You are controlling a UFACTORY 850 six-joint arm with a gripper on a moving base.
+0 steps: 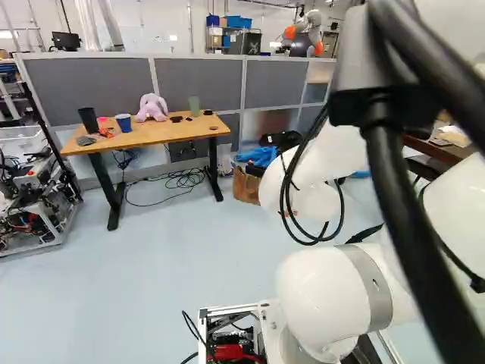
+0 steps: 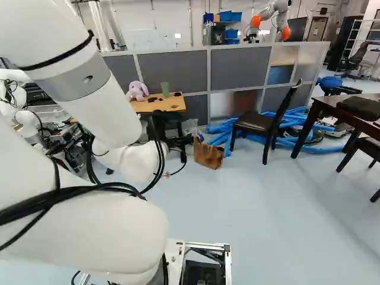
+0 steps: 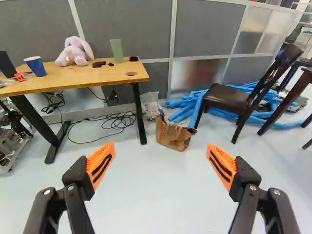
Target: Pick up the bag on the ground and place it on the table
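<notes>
In the wrist view, our claw [image 3: 161, 152] is released, its orange pads [image 3: 100, 165] wide apart and gripping nothing. Straight ahead of it, beyond the gap between the fingers, we see the brown bag [image 3: 173, 135] on the floor. Ahead and to the claw's left stands the table [image 3: 105, 77], with a plush toy [image 3: 74, 51], a blue cup [image 3: 35, 67] and a green cup [image 3: 117, 50] on it; loose cables [image 3: 117, 122] lie beneath. Ahead and to its right are a chair [image 3: 222, 96] and blue tubes [image 3: 187, 105], which also run behind the bag.

In the left base view, we find the bag out ahead of the claw, near the table leg, with a black cup [image 1: 89, 119] on the tabletop.

In the right base view, we see the bag between the table and the chair, and a dark table [image 2: 341, 107] farther to the claw's right.
</notes>
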